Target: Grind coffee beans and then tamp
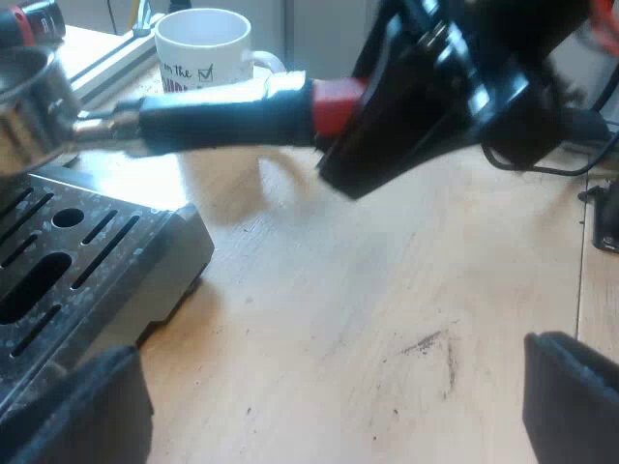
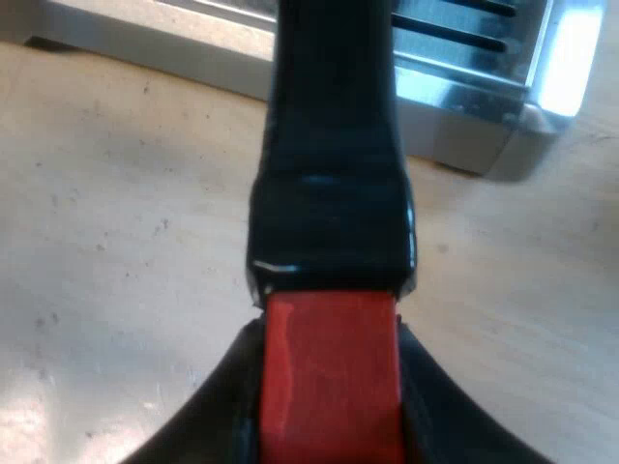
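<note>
The metal holder hovers over the machine's drip tray, its dark handle reaching out level above the wooden table. My right gripper is shut on the handle's red end. In the right wrist view the red end sits clamped between my right gripper's fingers, and the dark handle runs toward the machine's base. My left gripper stands open low over the bare table, beside the drip tray, holding nothing.
A white mug with dark lettering stands on the table beyond the handle. The wooden table stretches out under both grippers. A dark cable lies on it past my right gripper.
</note>
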